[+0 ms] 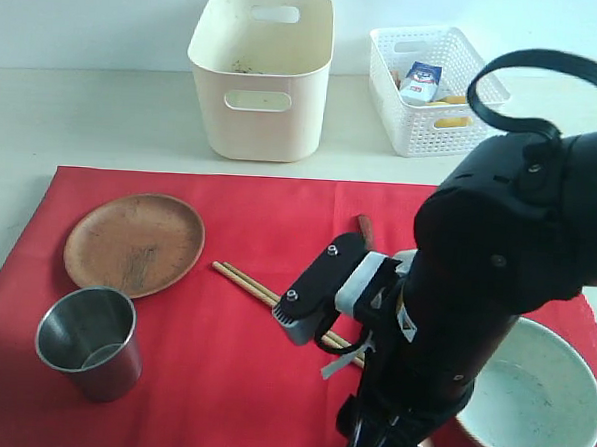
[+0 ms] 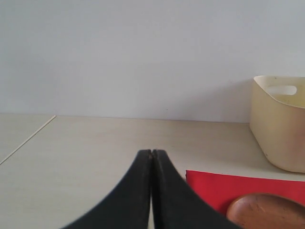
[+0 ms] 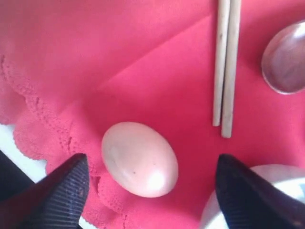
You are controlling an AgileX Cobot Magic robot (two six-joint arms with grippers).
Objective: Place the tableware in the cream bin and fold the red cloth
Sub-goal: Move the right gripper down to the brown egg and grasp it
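1. Closest to me, by the near edge of the bench (image 1: 104,113), the right end effector (image 3: 152,162) is spread wide over a smooth, pale egg (image 3: 133,152). One dark ribbed finger stands on each side of the egg, and neither appears to touch it.
2. The egg lies on the scalloped near hem of the red cloth (image 1: 230,380), a matte fabric with faint crease lines.
3. Just beside the egg, toward the near right corner of the cloth, sits the round pale green-white bowl (image 1: 540,396), which looks speckled inside.
4. At the cloth's near left corner the steel cup (image 1: 87,338) stands upright, shiny and tapered.
5. Further in, the pair of wooden chopsticks (image 1: 245,283) lies slantwise mid-cloth, their ends just past the egg. The dark spoon (image 3: 286,57) rests beside them, glossy and rounded.
6. Left of the chopsticks is the round brown wooden plate (image 1: 134,243), shallow and grain-marked.
7. The left end effector (image 2: 151,152) has its black fingers pressed together, holding nothing. It is over bare bench, off a corner of the cloth.
8. By the far edge stands the cream bin (image 1: 261,76), smooth-walled plastic with oval handle cut-outs. It is well apart from both end effectors.
9. To the right of the bin is a white lattice basket (image 1: 430,110) holding a milk carton (image 1: 422,83).
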